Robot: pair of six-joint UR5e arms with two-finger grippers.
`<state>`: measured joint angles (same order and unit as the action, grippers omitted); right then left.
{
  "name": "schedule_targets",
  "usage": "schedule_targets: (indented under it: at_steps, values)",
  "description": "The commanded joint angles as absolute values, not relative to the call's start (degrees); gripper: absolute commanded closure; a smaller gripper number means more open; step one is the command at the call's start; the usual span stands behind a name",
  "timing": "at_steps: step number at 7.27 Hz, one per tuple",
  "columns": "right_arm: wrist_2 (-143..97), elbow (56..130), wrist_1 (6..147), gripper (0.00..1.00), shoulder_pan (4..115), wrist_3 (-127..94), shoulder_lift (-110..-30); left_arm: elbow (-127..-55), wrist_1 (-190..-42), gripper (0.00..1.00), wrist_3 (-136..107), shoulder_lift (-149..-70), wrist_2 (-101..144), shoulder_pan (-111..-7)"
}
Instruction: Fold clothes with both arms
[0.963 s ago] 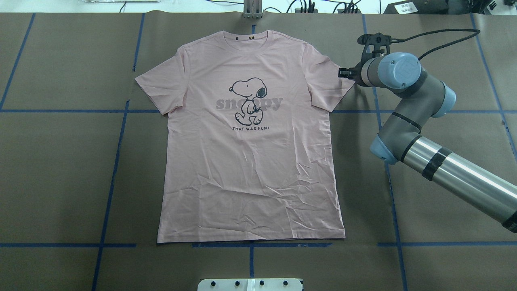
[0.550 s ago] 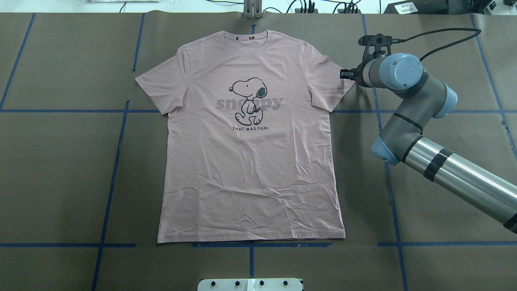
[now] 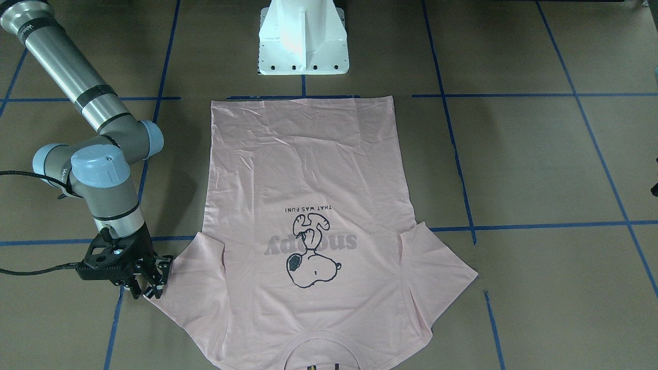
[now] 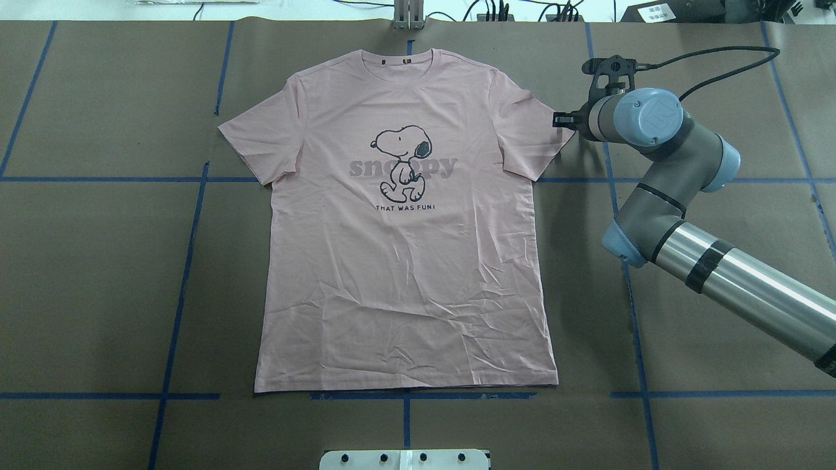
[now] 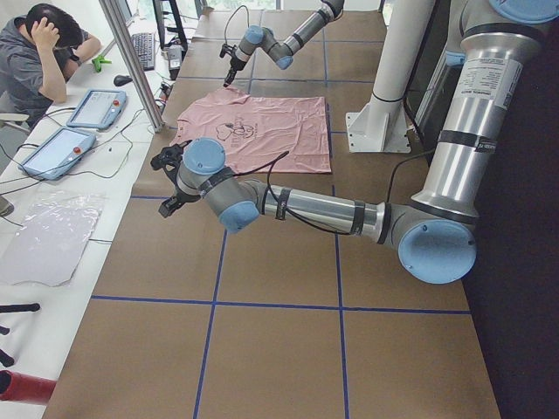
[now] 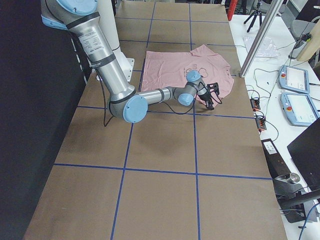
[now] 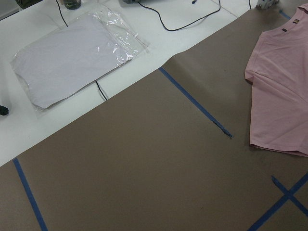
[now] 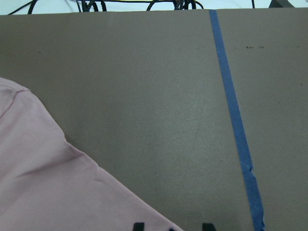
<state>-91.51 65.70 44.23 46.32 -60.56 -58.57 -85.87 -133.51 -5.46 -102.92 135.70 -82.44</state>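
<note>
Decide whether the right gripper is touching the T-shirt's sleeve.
Cannot tell: overhead, the right gripper sits at the sleeve edge, but no view shows its exact height.

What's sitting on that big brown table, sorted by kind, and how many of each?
Pink T-shirt: 1
Robot arms: 2, the right arm and the left arm
White pedestal: 1
Total: 4

Overhead: high, looks forward-down.
Front: opposite side, steep.
Wrists: close, low.
Shared by 2: T-shirt (image 4: 405, 281), table (image 4: 98, 261).
</note>
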Motion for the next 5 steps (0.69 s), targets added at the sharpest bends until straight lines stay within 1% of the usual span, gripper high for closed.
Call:
schedule_targets:
  at_steps: [1, 2, 4, 5]
  values:
    - [-91.5, 65.5, 44.2, 0.64, 46.3, -60.9, -58.5, -85.9, -133.5, 0.00, -5.4, -102.9, 135.7, -82.4]
    - [-91.5, 65.5, 44.2, 1.00, 46.3, -61.0, -58.4, -86.0, -133.5, 0.00, -5.5, -102.9, 135.8, -82.4]
    - [-91.5, 65.7, 44.5, 1.00, 46.3, -61.2, -58.1, -86.1, -133.6, 0.00, -5.5, -102.8, 135.8, -82.4]
    - [-91.6, 67.3, 46.6, 1.00, 46.5, -61.2, -57.9, -86.1, -133.6, 0.00, -5.6, -102.9, 135.8, -82.4]
